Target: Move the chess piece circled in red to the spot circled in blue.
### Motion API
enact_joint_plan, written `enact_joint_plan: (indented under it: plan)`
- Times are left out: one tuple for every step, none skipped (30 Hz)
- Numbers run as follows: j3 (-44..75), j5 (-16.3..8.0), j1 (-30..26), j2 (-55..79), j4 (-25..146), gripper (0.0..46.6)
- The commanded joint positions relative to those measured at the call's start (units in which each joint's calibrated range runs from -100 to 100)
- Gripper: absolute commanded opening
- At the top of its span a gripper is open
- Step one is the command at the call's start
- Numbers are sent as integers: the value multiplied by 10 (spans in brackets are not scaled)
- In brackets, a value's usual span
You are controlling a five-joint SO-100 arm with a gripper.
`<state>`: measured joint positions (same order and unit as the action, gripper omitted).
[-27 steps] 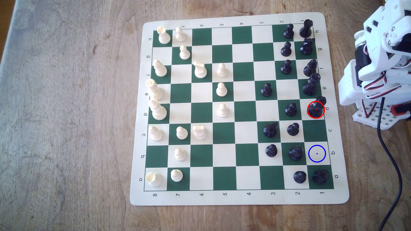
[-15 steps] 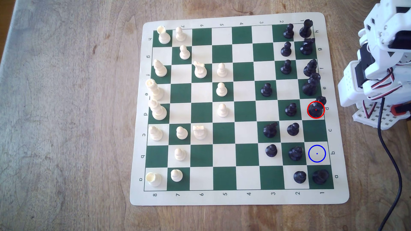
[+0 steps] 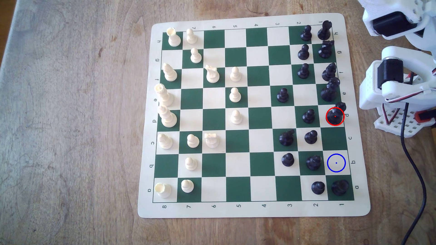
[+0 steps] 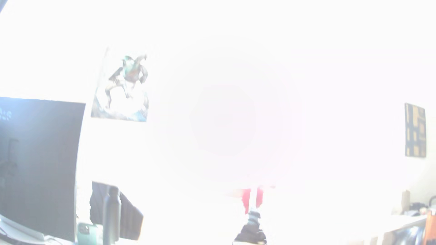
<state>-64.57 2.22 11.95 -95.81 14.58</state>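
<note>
Exterior view: chess piece (image 3: 335, 116) stands ringed; fingers perhaps off-frame.

Arm posture: the white plastic robot arm with black motors (image 3: 398, 54) has unfolded since the earlier pictures; its stacked segments beside the green-and-cream chess mat (image 3: 358, 207) have spread apart.
Upper segment: now raised toward the top corner of the exterior view, closer to the mat's h-row edge, with a black motor block (image 3: 389, 24) newly exposed.
Lower segment: a white bracket holding a black cylindrical motor (image 3: 390, 73) now shows clearly beside the mat's f-row edge.
Red-and-white wires: shifted lower against the arm's white perforated base (image 3: 398, 122).
</note>
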Motion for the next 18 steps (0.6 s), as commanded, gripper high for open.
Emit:
enact_joint_plan:
  plan:
    - [61, -1, 18, 1, 103, 49]
    - [66, -4, 19, 1, 137, 38]
    - [73, -5, 22, 1, 174, 34]
    - [76, -5, 24, 3, 222, 36]
    - [86, 2, 35, 4, 267, 37]
    - [97, 20, 48, 5, 313, 42]
    - [97, 26, 32, 3, 342, 42]
    - [95, 29, 24, 1, 375, 43]
    - [95, 34, 6, 1, 440, 47]
    - [95, 39, -2, 2, 474, 48]
    - [103, 41, -10, 6, 513, 49]
    - [110, 41, -24, 11, 545, 50]
    - [129, 36, -45, 29, 595, 50]
    - [140, 33, -54, 42, 613, 50]
    - [148, 31, -60, 53, 627, 50]
    - [155, 29, -66, 63, 639, 50]
    - [167, 28, -74, 79, 663, 50]
    - [173, 28, -79, 85, 676, 50]
